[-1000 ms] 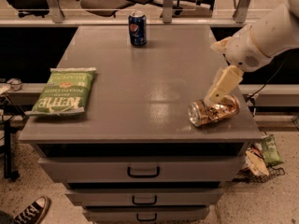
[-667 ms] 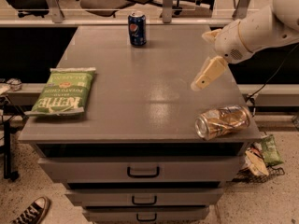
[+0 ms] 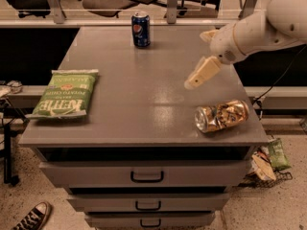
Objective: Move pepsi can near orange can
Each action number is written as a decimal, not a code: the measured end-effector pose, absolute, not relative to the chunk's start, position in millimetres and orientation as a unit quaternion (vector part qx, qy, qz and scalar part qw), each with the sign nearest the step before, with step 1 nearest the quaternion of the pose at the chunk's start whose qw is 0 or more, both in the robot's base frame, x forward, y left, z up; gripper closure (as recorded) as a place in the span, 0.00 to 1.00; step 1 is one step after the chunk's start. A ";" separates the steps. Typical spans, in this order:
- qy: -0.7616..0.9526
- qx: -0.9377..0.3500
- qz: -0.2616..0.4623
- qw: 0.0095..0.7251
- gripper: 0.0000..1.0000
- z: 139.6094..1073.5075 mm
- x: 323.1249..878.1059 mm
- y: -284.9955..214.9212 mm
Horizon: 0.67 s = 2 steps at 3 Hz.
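The pepsi can [image 3: 140, 29] stands upright at the back of the grey cabinet top [image 3: 134, 95], left of centre. The orange can [image 3: 221, 115] lies on its side near the front right corner, its silver end facing left. My gripper [image 3: 197, 60] hangs over the right part of the top, above and behind the orange can and well to the right of the pepsi can. It is open and holds nothing. One cream finger [image 3: 201, 73] points down and to the left.
A green chip bag [image 3: 64, 93] lies flat on the left side of the top. Drawers run below the front edge. Office chairs stand behind the cabinet. Litter sits on the floor at the right, and a shoe at the lower left.
My gripper has drawn away from the orange can and moved back and left over the top. The orange can has turned slightly and lies free.
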<state>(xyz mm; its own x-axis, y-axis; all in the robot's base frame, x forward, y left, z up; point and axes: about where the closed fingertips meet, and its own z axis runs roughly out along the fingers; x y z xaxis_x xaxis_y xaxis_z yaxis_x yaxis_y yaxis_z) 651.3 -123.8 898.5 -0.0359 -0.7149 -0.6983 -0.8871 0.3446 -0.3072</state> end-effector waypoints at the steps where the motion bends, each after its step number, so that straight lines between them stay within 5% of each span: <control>1: 0.700 -0.533 0.131 0.458 0.00 895.3 699.8 -75.9; 2: 0.692 -0.497 0.150 0.501 0.00 895.0 744.9 -25.4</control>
<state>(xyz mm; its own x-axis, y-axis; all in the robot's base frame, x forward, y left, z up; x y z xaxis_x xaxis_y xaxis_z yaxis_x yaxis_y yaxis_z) 744.9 -25.4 895.0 -0.0036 -0.5378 -0.8430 -0.8388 0.4606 -0.2903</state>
